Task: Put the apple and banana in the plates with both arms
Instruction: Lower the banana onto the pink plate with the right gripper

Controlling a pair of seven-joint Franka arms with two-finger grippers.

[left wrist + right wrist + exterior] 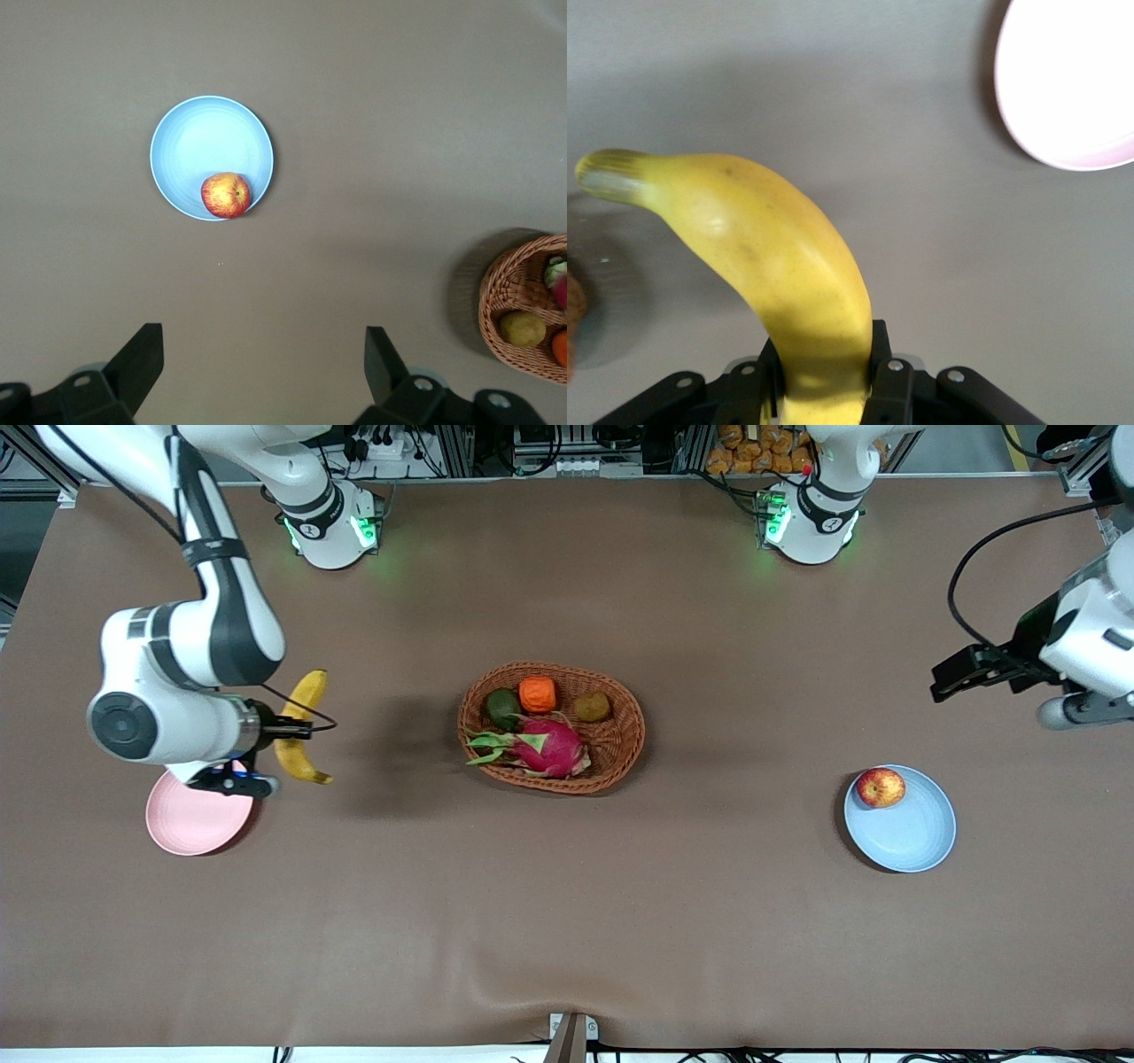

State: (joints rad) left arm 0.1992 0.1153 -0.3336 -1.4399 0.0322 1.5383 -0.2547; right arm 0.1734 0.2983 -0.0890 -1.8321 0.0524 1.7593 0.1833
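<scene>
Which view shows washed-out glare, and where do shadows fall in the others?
Right wrist view: the pink plate is blown out to near white, while the banana stays sharp. Front view: a soft shadow darkens the table beside the basket. Left wrist view: the blue plate casts a thin edge shadow.

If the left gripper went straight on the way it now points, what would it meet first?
Probably bare table. The open left gripper looks straight down at brown cloth between its fingers. The blue plate with the apple lies off that line, and so does the basket. Depth is unclear.
</scene>
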